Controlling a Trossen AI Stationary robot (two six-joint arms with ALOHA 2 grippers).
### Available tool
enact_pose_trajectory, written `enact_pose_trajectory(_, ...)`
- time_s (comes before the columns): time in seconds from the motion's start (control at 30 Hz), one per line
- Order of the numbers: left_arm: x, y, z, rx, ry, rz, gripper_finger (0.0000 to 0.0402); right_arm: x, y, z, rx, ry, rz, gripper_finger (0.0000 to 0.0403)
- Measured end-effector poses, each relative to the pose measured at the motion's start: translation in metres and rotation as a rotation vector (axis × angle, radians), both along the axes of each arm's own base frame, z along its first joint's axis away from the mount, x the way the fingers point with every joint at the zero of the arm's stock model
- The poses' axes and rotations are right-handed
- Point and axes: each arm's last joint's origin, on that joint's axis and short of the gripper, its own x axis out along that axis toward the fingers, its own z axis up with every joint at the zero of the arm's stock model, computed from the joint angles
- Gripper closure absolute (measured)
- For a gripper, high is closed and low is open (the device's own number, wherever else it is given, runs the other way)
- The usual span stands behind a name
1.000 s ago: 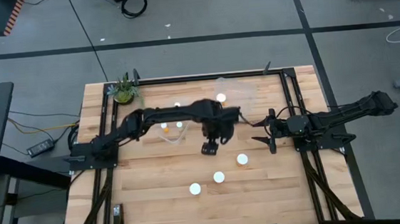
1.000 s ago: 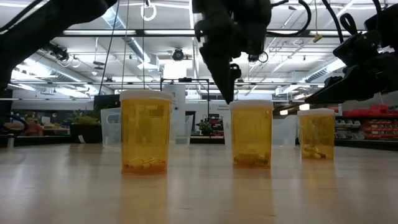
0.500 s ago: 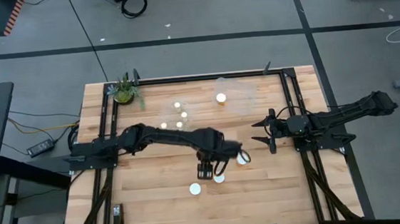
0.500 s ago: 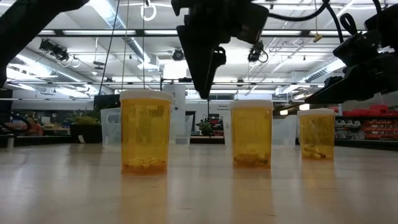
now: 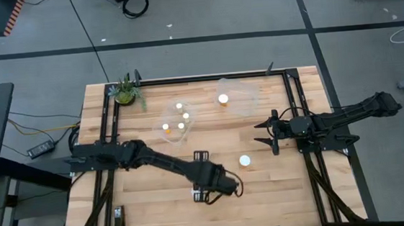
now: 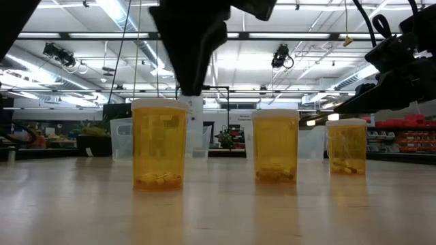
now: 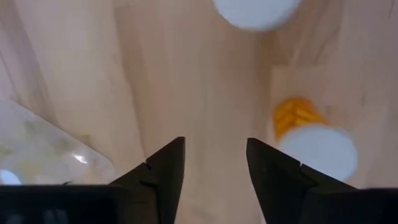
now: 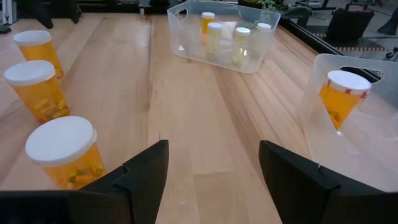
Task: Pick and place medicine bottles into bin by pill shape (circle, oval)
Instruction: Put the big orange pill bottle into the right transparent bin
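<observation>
High view: four bottles (image 5: 177, 121) in one bin (image 5: 187, 132), one in the other bin (image 5: 248, 98), my left gripper (image 5: 207, 193) over the counter's (image 5: 280, 193) near loose bottles; low view: three left; wrist views: both my grippers' fingers apart, nothing held.

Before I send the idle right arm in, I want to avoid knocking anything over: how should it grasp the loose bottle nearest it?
Grip the bottle around its amber body just under the white cap, coming straight down. It stands upright with bare table around it, so the open right gripper can straddle it from above. The left gripper works farther off over the other loose bottles.
</observation>
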Motion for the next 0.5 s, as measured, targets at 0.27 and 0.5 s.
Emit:
enact_pose_trajectory(0.27, -0.017, -0.010, -0.013, 0.038, 0.053, 0.059, 0.0255, 0.000, 0.000, 0.000, 0.000, 0.000, 0.000, 0.0146)
enact_pose_trajectory(0.5, -0.038, -0.001, 0.002, 0.051, 0.021, 0.250, 0.0280, 0.000, 0.000, 0.000, 0.000, 0.000, 0.000, 0.0146)
